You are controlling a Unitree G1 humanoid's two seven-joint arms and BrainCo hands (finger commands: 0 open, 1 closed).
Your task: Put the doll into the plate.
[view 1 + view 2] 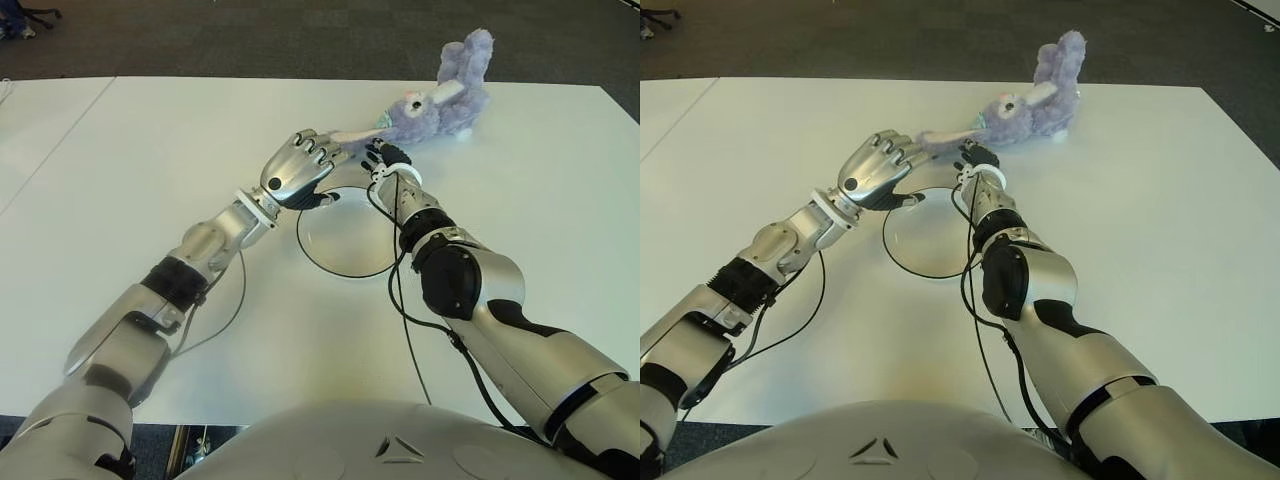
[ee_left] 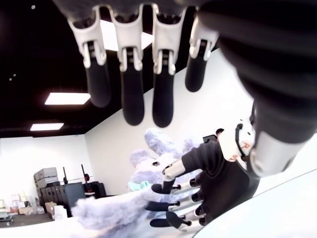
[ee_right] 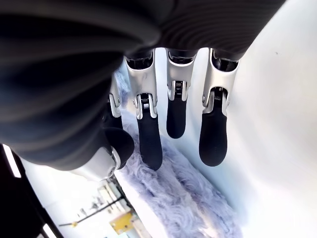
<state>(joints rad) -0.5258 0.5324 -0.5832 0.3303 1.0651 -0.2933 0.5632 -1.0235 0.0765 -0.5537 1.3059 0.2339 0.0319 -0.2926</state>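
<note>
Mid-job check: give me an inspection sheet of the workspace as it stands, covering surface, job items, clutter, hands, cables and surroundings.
Surface: white table, bare apart from the job's things.
Doll: purple plush rabbit lying on the table beyond the plate, not in it; one long limb stretches toward the hands.
Plate: white plate with dark rim, nothing in it, between the two forearms.
Clutter: nothing seen.
Left hand: above the plate's far edge, fingers extended over the doll's limb, no grasp seen.
Right hand: at the doll's near side, fingers extended beside the fur, no grasp seen.
Cables: black cables run along both forearms, one crossing the plate's rim.
Surroundings: dark carpet floor beyond the table.
</note>
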